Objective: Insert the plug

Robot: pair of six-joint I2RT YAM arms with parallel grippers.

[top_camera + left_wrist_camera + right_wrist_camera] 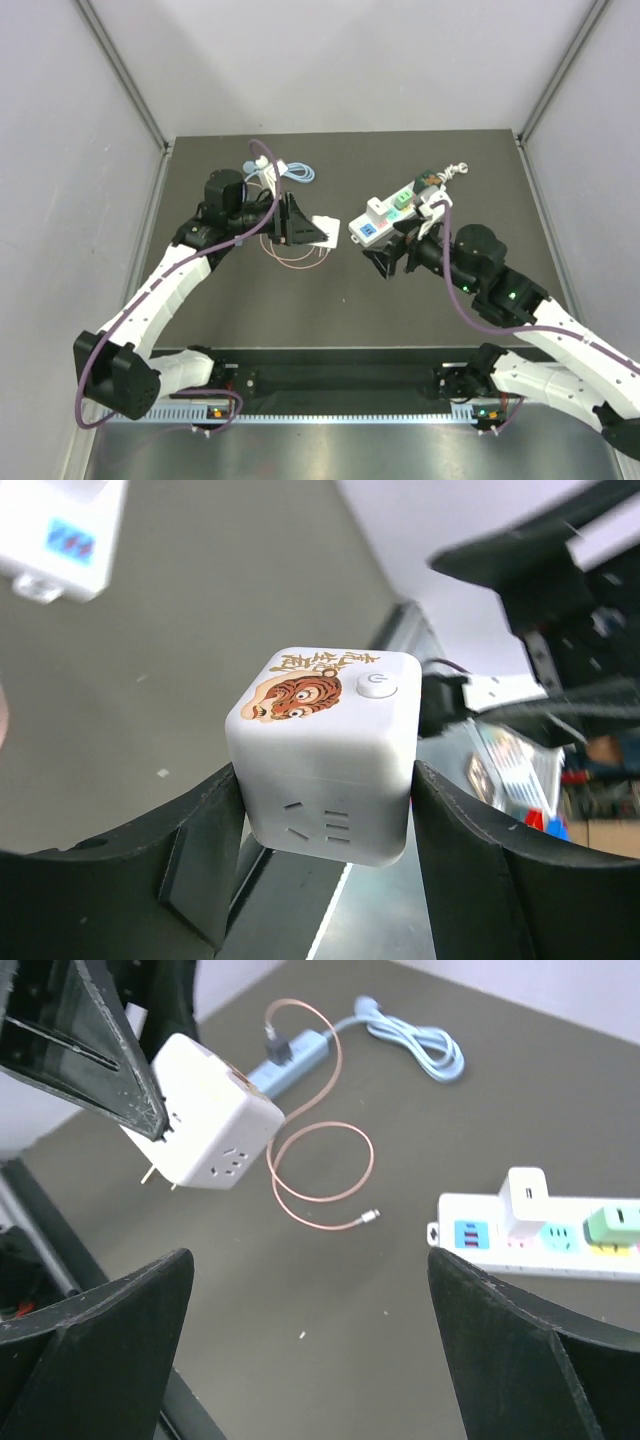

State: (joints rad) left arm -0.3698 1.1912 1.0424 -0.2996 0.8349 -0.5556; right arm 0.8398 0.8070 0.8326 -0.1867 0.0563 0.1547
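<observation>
- Nearest me, a black base bar (330, 380) runs along the near edge, with both arm bases at its ends.
- Beyond it, the table (330, 310) is a dark matte mat, and I have open room across the middle up to the fingers.
- My left gripper (325, 805) clamps the cube plug (325, 755) by two opposite sides, off the mat, left of centre.
- That cube is smooth white plastic with rounded corners, a tiger print, a round button and socket slots. Thin metal prongs (150, 1173) poke from one face.
- My right gripper (310, 1290) stands wide with nothing between its fingers, right of centre, just near of the power strip (540, 1245).
- This long white bar lies flat to the right of the cube, apart from it, angled toward the far right. A white charger block (527, 1195) and a green adapter (612, 1225) sit on it. The blue socket (468, 1233) at its left end is open.
- On the mat by the cube, a thin copper-pink cable (320, 1160) loops, its loose tip pointing toward the strip.
- Farthest off, a light-blue cord (415, 1040) coils left of centre.
</observation>
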